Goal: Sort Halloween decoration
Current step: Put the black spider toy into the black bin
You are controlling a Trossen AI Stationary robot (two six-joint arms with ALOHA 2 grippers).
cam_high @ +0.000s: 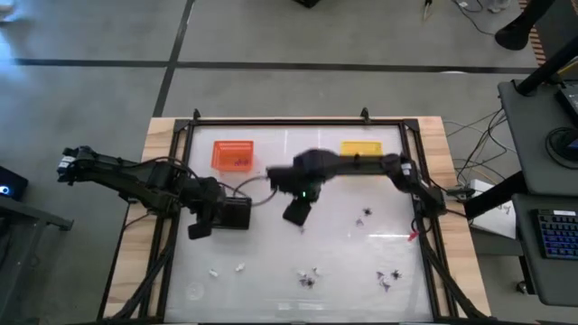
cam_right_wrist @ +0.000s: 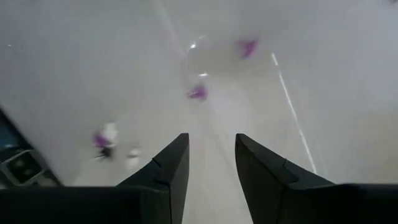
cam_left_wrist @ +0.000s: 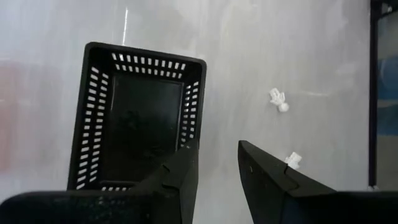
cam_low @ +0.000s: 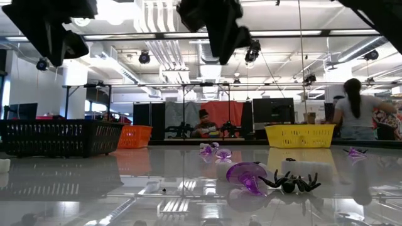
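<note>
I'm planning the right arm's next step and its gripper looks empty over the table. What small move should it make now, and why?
Probably lower the right gripper toward the nearest purple trinket ahead of it. Its fingers stand apart with nothing between them, it hangs above the white table, and loose trinkets lie unsorted there. The left gripper waits open beside the black basket.

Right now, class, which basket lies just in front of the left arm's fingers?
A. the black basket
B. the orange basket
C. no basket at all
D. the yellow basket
A: in the left wrist view the black basket lies just past the left fingers, while the orange basket and yellow basket stand at the far edge.
</note>
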